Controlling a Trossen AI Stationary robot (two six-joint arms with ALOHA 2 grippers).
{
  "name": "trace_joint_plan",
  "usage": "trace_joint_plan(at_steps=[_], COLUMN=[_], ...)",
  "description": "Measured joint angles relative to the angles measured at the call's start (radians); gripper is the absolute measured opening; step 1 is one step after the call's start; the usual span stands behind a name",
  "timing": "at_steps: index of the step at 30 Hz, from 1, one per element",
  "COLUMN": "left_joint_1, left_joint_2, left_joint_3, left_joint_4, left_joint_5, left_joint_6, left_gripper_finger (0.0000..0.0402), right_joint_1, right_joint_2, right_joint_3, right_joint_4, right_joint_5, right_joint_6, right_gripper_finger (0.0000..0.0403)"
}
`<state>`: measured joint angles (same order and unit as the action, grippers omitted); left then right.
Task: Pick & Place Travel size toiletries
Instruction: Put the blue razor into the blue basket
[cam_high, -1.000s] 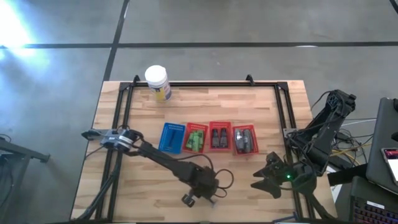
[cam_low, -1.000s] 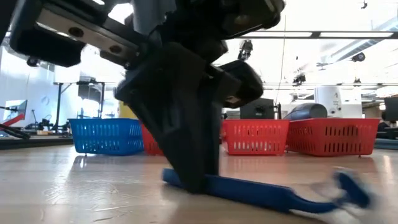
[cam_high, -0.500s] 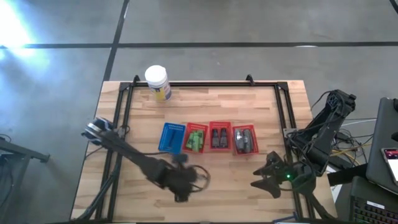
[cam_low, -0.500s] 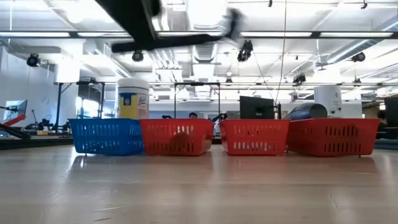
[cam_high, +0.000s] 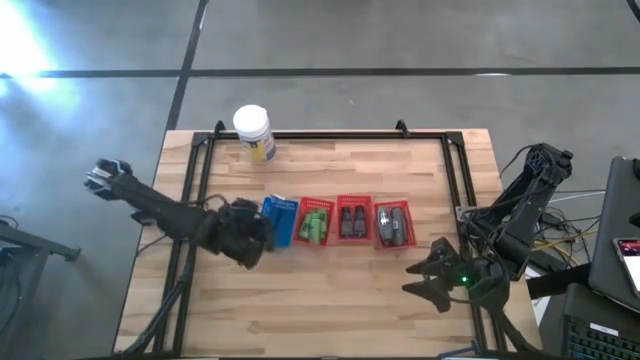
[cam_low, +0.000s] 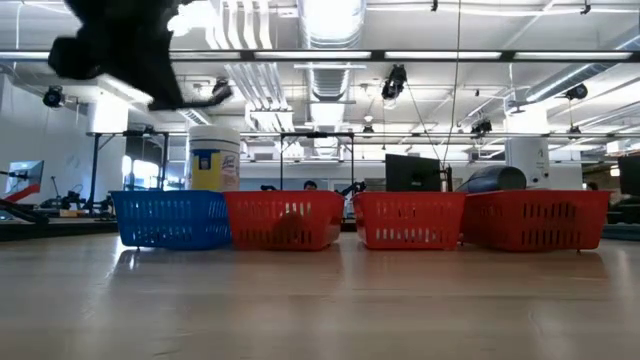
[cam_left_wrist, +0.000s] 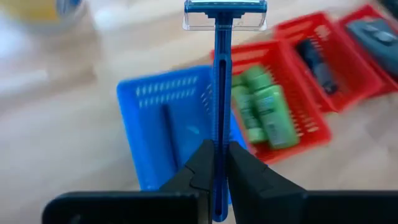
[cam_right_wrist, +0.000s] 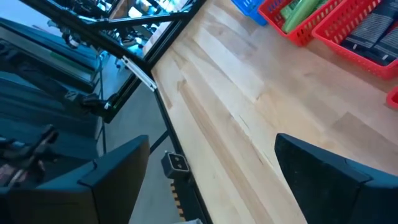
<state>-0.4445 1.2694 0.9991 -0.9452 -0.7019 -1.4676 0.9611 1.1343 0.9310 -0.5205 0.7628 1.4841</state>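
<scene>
My left gripper is shut on a blue disposable razor and hangs above the table at the near left side of the blue basket. In the high view it is a dark mass. One thin blue item lies in the blue basket. Bright green bottles lie in the first red basket, dark pieces in the second, grey tubes in the third. My right gripper waits open over the table's near right corner. My left gripper pinches the razor's handle near its free end between its two fingers. The fingers lie along the handle. The razor is lifted clear and points straight out ahead of the fingers, its head with the clear cap farthest out, over the baskets.
The blue basket and three red baskets stand in one row across the table's middle. A big white jar with a yellow label stands near the far edge. A black frame runs along the table's sides. Bare wood lies in front of the baskets.
My left gripper has lifted the razor clear of the table near the near edge. It has carried it up and toward the far left, to the blue basket. It stays shut on the handle. The right arm has kept still.
</scene>
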Motion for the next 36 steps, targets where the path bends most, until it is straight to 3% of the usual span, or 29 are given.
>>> trace_joint_plan(at_steps=[8,16,29,36], left_joint_1=[0.063,0.108,0.224,0.24], left_joint_2=[-0.034,-0.005,0.004,0.005], left_joint_3=[-0.208,-0.261,-0.289,-0.333], left_joint_4=[0.233,0.302,0.358,0.422], left_joint_5=[0.224,0.238,0.293,0.326], left_joint_6=[-0.035,-0.044,0.078,0.066], left_gripper_finger=[0.0027,0.0027,0.0028,0.0051], right_joint_1=[0.0,0.001,0.001,0.001], right_joint_2=[0.0,-0.001,-0.001,-0.001], right_joint_3=[0.0,0.0,0.0,0.0], right_joint_4=[0.001,-0.009,-0.029,-0.03], right_joint_5=[0.0,0.0,0.0,0.0], right_joint_6=[0.0,-0.002,0.004,-0.001], right_gripper_finger=[0.0359,0.034,0.0311,0.0296])
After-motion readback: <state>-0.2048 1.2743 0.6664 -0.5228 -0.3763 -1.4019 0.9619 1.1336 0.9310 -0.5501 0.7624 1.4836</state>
